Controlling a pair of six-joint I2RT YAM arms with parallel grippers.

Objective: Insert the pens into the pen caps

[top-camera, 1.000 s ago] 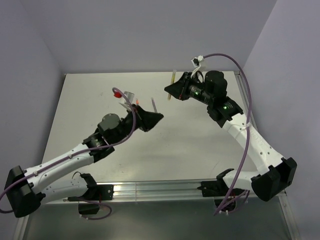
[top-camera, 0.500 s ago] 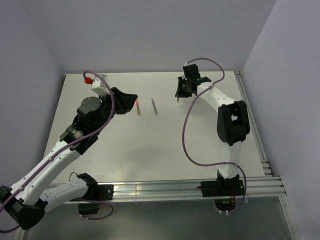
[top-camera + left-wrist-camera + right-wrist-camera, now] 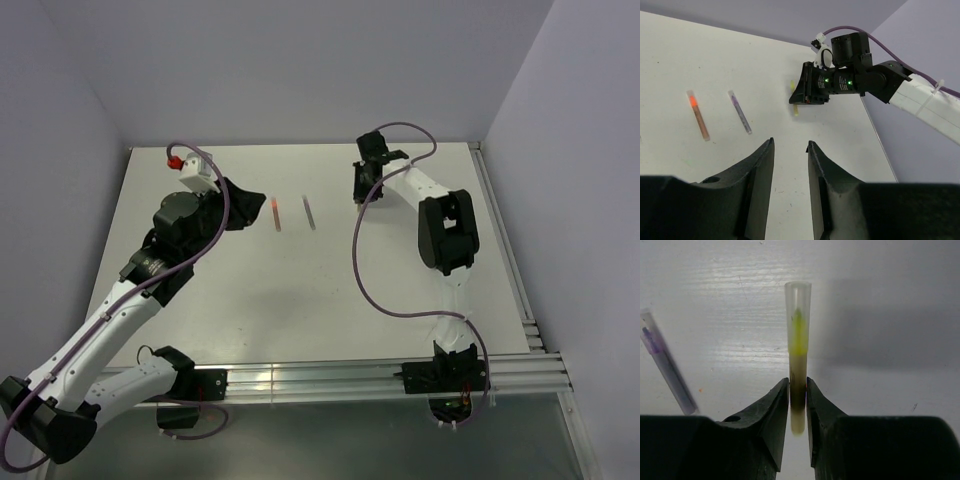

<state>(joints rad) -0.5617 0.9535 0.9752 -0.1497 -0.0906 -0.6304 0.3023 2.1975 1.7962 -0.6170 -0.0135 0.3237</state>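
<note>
My right gripper [image 3: 798, 385] is shut on the yellow-green pen [image 3: 798, 355]. A pale translucent cap [image 3: 798, 297] covers its tip. It holds the pen low over the table at the back, where it shows in the top view [image 3: 358, 190] and the left wrist view [image 3: 805, 90]. The dark purple pen [image 3: 310, 213] and the orange-red pen [image 3: 276, 213] lie side by side on the table, both with clear caps on their far ends; they also show in the left wrist view [image 3: 740, 111] [image 3: 698, 121]. My left gripper [image 3: 255, 205] is open and empty, just left of the orange-red pen.
The white table [image 3: 300, 290] has grey walls at the back and sides. A metal rail [image 3: 330, 375] runs along its near edge. A purple cable [image 3: 365, 260] loops from the right arm over the table's right half.
The left arm swung left and back from the table's middle, uncovering the orange-red pen. The right arm stretched to the back and lowered the yellow-green pen towards the table.
</note>
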